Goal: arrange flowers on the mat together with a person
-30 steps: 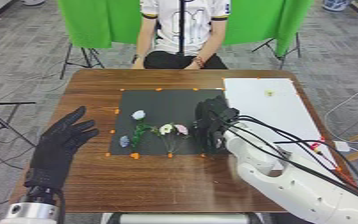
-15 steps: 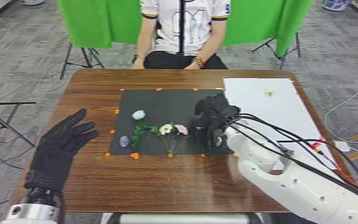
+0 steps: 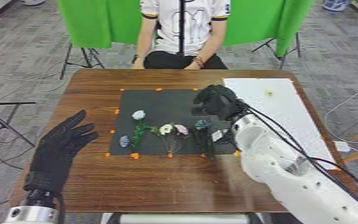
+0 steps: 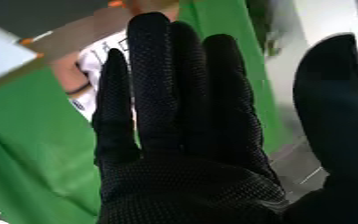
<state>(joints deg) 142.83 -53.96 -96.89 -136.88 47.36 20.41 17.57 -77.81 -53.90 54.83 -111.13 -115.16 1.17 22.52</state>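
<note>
The right hand [image 3: 215, 102] is wide open, its fingers straight and its thumb well apart from them; in the right wrist view the hand [image 4: 189, 172] holds nothing. In the head view it has risen since the earlier frames, still over the right part of the dark mat [image 3: 171, 102], beside the white sheet [image 3: 273, 112]. The right arm has swung with it, and a blue-grey flower [image 3: 202, 124] that the hand covered half a second ago is now in view, lying on the right part of the mat with its dark stem toward the robot. Just right of that stem is a small pale patch, too blurred to name. The other flowers have not shifted: a pale flower [image 3: 139, 114] with green leaves on the left part of the mat, a small bluish flower [image 3: 124, 141] near the left edge, and a white flower [image 3: 166, 129] beside a pink flower [image 3: 181, 129] around the middle. A small yellowish piece [image 3: 269, 93] stays on the white sheet. The left hand [image 3: 62, 142] has kept its place over the bench [image 3: 167, 185], left of the mat, its fingers extended and holding nothing.
</note>
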